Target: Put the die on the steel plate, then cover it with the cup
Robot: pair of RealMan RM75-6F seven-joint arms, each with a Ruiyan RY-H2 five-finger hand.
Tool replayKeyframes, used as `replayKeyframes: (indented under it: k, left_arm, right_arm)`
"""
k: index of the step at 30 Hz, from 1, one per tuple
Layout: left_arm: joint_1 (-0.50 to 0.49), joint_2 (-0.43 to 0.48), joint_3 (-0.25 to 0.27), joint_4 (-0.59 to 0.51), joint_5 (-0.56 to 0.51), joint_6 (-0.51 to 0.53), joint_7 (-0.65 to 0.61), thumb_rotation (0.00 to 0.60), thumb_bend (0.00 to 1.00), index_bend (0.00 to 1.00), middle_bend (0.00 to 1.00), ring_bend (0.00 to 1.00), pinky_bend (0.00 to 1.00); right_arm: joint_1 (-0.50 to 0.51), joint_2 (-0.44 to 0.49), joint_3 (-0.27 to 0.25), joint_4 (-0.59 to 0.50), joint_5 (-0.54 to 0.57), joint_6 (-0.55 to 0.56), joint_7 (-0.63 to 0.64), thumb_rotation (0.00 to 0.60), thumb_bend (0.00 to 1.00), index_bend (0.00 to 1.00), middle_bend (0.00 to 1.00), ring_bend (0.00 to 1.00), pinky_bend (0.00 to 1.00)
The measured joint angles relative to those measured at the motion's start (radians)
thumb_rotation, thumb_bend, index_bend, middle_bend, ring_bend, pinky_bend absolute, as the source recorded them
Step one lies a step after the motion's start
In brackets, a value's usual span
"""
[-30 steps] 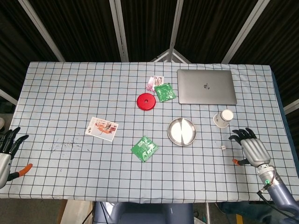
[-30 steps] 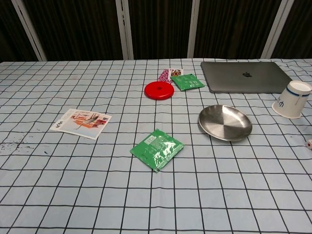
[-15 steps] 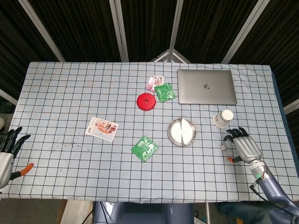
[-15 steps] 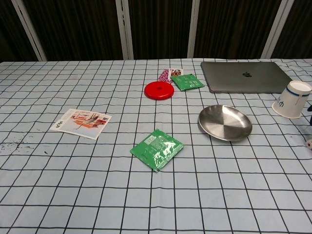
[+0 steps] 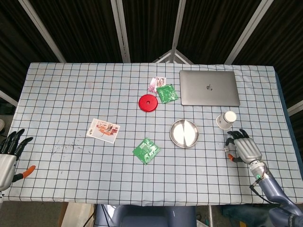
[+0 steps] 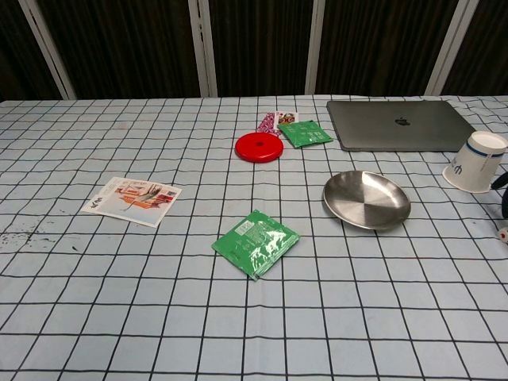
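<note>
The right hand [image 5: 245, 149] has slid in from the right edge of the table toward the die [image 5: 227, 149] over the last second, and its fingertips now sit just beside the little cube, perhaps touching it; the head view is too small to say which. The fingers are curled forward and apart, and nothing is in them yet. In the chest view only dark fingertips and a sliver of the die [image 6: 502, 233] show at the right border.

The die lies on the cloth near the right edge, between the hand and the plate [image 5: 184, 133]. The plate is bare, nearer the middle of the table. The cup [image 5: 227, 118] stands on its end just behind the hand, in front of the laptop [image 5: 209, 88].

The left hand [image 5: 8, 152] hangs off the left edge near the front corner, fingers spread, holding nothing; it has barely shifted.

So the reach looks nearly done and the pinch on the die is the step in hand. The cube is small for those fingers, and a nudge could roll it away.
</note>
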Motion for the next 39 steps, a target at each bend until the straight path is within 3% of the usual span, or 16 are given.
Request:
replayKeyframes:
  k: [24, 39]
  left_arm:
    - [-0.010, -0.014, -0.001, -0.003, -0.012, -0.020, 0.036, 0.600, 0.26, 0.17, 0.00, 0.00, 0.13]
    - [-0.015, -0.025, 0.001, -0.005, -0.015, -0.032, 0.062, 0.600, 0.26, 0.18, 0.00, 0.00, 0.13]
  right_arm:
    - [0.031, -0.047, -0.013, 0.069, 0.016, -0.038, 0.015, 0.600, 0.33, 0.44, 0.16, 0.14, 0.00]
    - [0.042, -0.063, -0.019, 0.100, 0.017, -0.041, 0.031, 0.600, 0.34, 0.51, 0.16, 0.14, 0.01]
